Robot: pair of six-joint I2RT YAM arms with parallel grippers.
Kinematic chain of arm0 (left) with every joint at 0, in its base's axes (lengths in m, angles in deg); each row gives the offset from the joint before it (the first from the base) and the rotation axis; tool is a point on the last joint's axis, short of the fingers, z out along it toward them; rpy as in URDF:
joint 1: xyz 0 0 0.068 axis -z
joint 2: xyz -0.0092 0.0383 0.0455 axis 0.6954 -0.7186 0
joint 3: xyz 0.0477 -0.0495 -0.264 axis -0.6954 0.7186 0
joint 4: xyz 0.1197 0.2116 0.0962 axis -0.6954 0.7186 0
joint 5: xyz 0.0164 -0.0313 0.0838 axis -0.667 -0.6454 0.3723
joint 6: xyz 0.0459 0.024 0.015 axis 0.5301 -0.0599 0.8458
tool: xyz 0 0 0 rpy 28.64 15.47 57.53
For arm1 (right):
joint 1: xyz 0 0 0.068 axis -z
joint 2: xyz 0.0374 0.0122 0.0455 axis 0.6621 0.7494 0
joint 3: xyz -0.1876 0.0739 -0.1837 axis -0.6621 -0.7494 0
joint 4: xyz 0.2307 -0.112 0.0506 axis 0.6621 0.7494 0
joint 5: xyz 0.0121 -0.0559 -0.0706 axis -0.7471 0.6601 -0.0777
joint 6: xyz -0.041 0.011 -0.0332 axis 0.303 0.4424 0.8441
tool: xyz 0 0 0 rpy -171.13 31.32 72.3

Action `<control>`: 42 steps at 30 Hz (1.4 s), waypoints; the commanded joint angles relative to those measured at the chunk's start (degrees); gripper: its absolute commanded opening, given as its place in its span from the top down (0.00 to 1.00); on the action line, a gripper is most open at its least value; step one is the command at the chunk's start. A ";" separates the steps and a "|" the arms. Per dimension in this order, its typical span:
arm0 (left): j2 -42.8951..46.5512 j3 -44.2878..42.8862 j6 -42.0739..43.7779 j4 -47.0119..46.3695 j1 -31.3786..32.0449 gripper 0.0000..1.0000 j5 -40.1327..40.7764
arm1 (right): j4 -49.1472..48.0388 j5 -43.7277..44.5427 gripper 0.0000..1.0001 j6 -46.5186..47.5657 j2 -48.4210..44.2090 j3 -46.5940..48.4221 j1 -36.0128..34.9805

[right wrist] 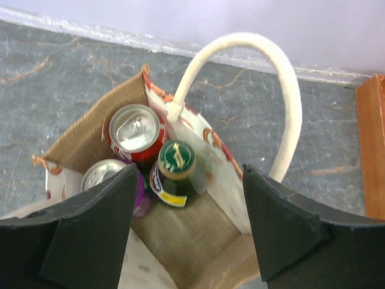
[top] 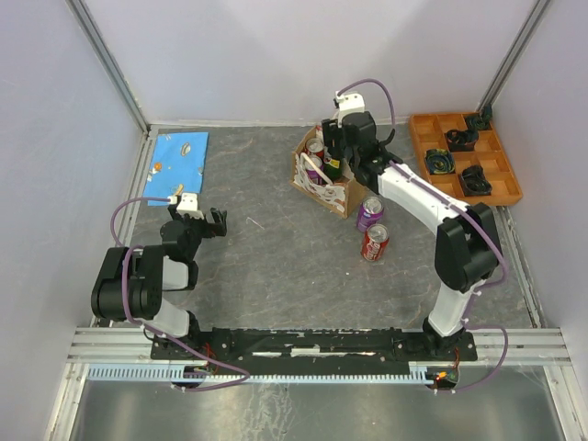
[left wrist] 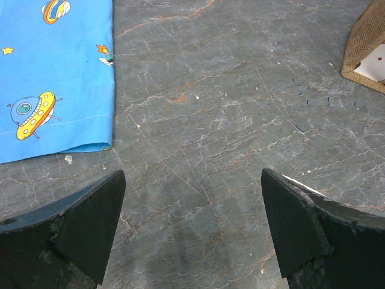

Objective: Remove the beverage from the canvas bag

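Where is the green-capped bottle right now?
Right wrist view: the green-capped bottle stands inside the canvas bag, just right of the red can and the purple can.

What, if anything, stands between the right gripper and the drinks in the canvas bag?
Nothing visible: the right gripper hangs open over the bottle; the white handle arches to one side, not across.

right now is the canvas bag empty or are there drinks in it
Not empty: the canvas bag holds a red can, a purple can and a green-capped bottle.
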 commanded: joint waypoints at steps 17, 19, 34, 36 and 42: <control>-0.03 -0.45 0.86 -3.26 -0.18 0.01 0.95 | -4.35 -8.60 0.26 -5.10 6.60 7.66 2.10; -0.07 -0.45 0.94 -3.30 -0.18 0.01 0.99 | -4.48 -8.10 0.26 -4.76 6.93 7.70 2.15; -0.15 -0.45 0.86 -3.40 -0.17 0.01 0.94 | -4.18 -6.92 0.39 -3.06 11.98 10.76 2.17; -0.07 -0.45 0.86 -3.34 -0.17 0.01 1.00 | -4.12 -6.51 0.40 -2.95 12.46 11.15 2.18; -0.05 -0.45 0.86 -3.34 -0.14 0.01 0.99 | -3.13 -5.85 0.65 -2.94 14.02 12.34 2.41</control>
